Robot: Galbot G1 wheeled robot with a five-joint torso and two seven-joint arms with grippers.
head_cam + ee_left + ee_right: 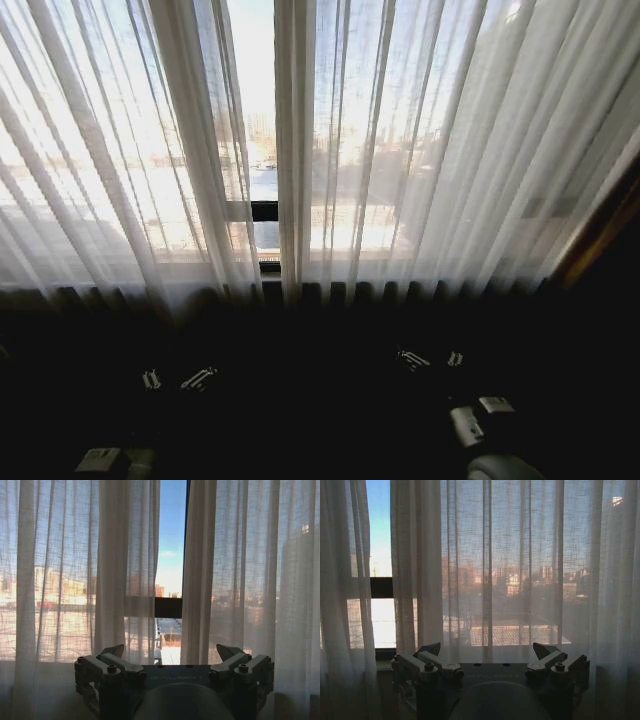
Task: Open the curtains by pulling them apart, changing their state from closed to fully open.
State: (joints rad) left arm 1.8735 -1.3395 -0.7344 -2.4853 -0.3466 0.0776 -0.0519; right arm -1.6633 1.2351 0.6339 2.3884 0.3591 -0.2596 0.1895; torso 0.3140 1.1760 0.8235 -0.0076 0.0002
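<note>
Curtains: two sheer pleated panels hanging full height across the window, long axis vertical. Left curtain (pixel 120 150) and right curtain (pixel 450 150) meet almost at centre, with a narrow gap (pixel 258 110) showing bare glass and a dark window frame bar (pixel 264 211). Judged: barely parted, nearly all of the opening left to do.

Key relation: both inner hems lie ahead of the arms, toward 12 o'clock in the head view. The left gripper (pixel 175 379) sits low at about 7 o'clock, the right gripper (pixel 430 358) low at about 5 o'clock. Neither touches fabric; both stand well apart from the cloth. The left one looks somewhat nearer the gap sideways.

Left gripper (pixel 170 652): fingers spread wide, nothing between them, aimed at the gap, with the left panel's inner hem (pixel 142 570) just off its centreline.

Right gripper (pixel 487 650): also spread, empty, facing the middle of the right panel (pixel 510 570); that panel's inner hem (pixel 402 565) lies off toward the gap side.

Pose: both arms low, wrists level, pointing at the window.
</note>
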